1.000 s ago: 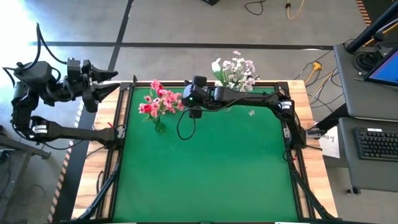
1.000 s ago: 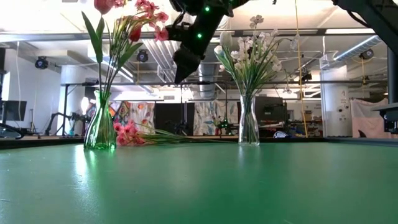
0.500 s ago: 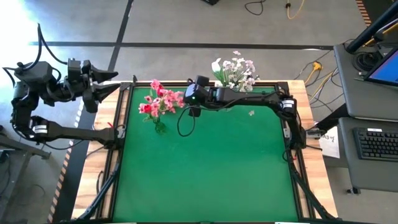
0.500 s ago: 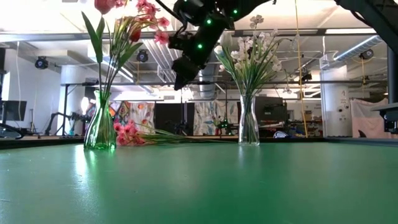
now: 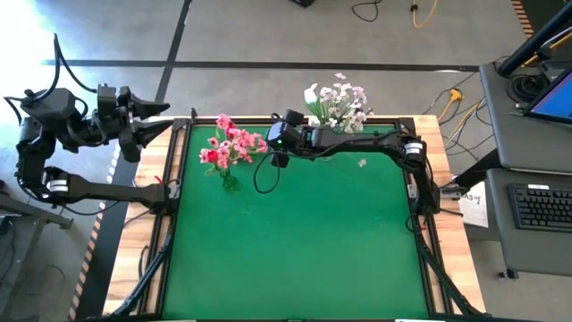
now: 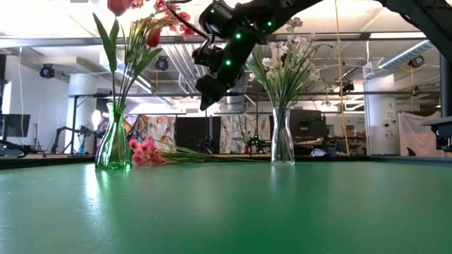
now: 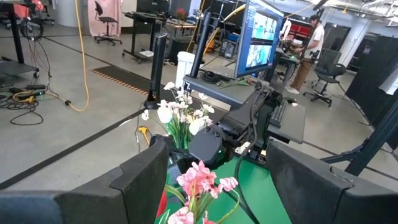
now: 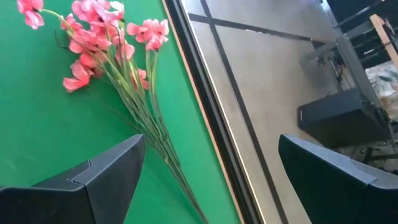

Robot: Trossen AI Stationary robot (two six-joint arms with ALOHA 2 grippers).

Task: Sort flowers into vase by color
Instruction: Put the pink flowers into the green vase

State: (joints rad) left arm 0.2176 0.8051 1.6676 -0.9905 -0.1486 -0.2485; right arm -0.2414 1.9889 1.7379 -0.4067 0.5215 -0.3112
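Note:
A bunch of pink flowers [image 8: 93, 37] lies on the green table near its far edge, stems [image 8: 155, 130] flat on the mat; the low view shows it between the two vases [image 6: 152, 153]. A glass vase [image 6: 113, 144] holds pink and red flowers [image 5: 219, 154]. A second vase [image 6: 282, 137] holds white flowers [image 5: 338, 103]. My right gripper [image 8: 211, 143] hangs open above the lying bunch's stems, slanting down [image 6: 206, 99], touching nothing. My left gripper [image 5: 161, 121] waits open off the table's far left corner.
A small loose white blossom [image 5: 362, 163] lies on the mat right of centre. The table's black frame edge [image 8: 205, 106] runs close beside the lying stems, with floor beyond. The green mat [image 5: 295, 241] stretches bare toward the near edge.
My right gripper has come down toward the lying pink flowers, tipping further downward and rolling a little; its fingers have stayed open. The flowers and vases have kept their places.

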